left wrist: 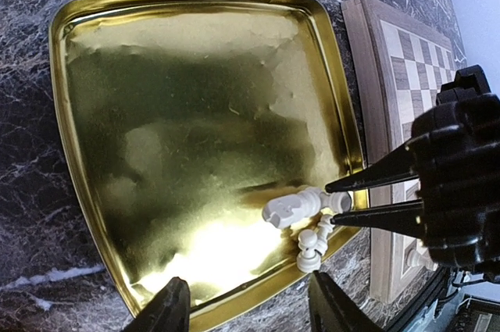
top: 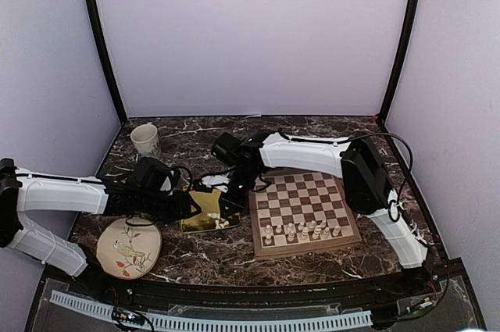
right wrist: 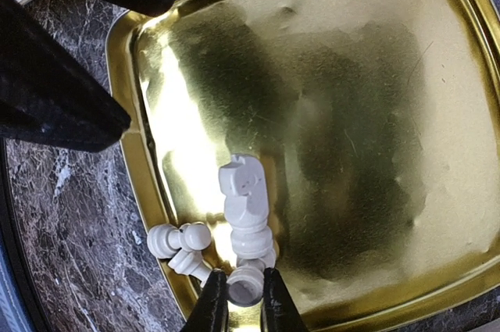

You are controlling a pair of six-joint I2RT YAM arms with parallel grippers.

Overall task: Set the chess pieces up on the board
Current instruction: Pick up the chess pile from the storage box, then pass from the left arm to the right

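Gold-coloured metal forms the square tray, which is set on the dark marble table just left of the board. Most of the chess pieces are seen standing on the board, gathered along its two nearest rows; the far rows are left bare.

A few cream-white figures are left in the tray's near right corner. One larger piece is laid on its side there, and two small pawns are tipped over just beside it, against the tray's rim.

The right gripper is reached across from the board side and lowered into that corner. Its slim fingers are drawn in on either side of the larger piece's round base, and the base is clamped between them while the piece lies on the tray floor.

The left gripper is held over the tray from the left. Its fingers are kept apart, with only the tray's rim and marble seen between them, and nothing is gripped.

A round cream plate with a painted sprig is placed at the near left of the table, and a pale cup is stood at the far left.
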